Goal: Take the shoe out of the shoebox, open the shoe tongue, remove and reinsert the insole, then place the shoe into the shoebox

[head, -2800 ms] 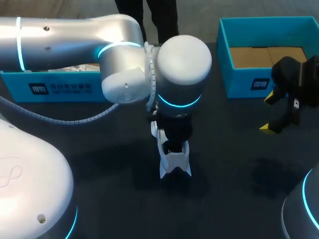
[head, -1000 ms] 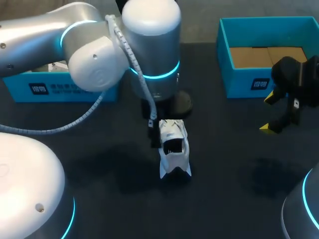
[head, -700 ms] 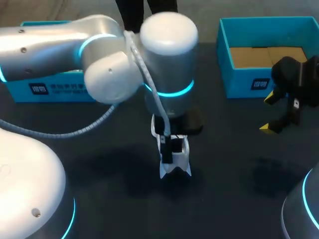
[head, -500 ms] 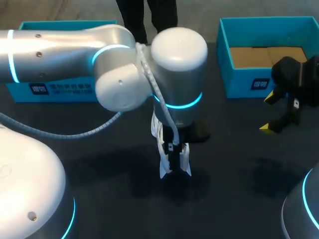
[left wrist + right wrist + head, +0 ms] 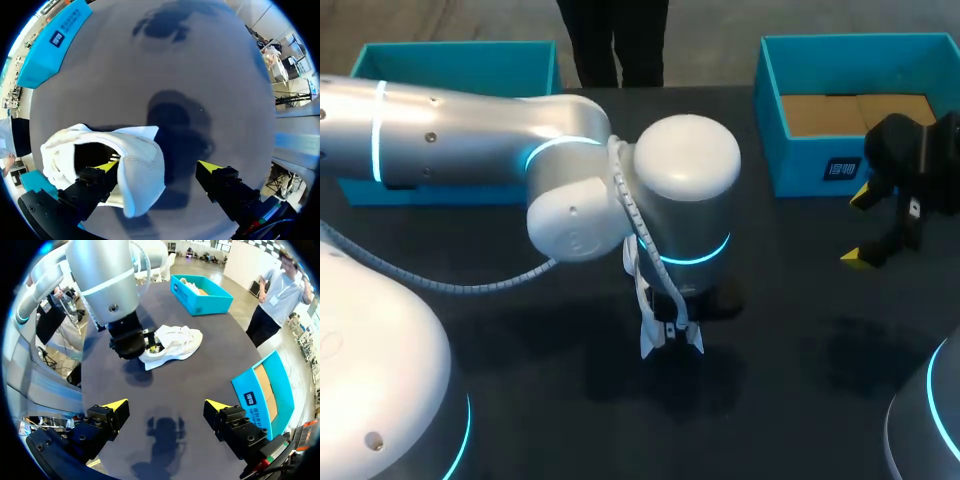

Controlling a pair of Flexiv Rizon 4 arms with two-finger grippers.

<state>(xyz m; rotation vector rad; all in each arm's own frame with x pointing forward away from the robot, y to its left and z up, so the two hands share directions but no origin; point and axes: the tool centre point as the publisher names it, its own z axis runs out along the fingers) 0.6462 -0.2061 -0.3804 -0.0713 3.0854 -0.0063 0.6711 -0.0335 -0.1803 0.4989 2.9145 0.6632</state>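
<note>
One shoe [image 5: 172, 345] well inside table [image 5: 200, 390] edges

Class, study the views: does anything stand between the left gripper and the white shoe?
Nothing visible does. The left gripper is open at the shoe: one finger sits in the shoe's opening and the other is outside it, over the table, with the shoe's side wall between them.

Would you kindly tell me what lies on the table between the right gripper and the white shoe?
Nothing: the right wrist view shows only bare table, crossed by a shadow, between the right gripper and the shoe.
</note>
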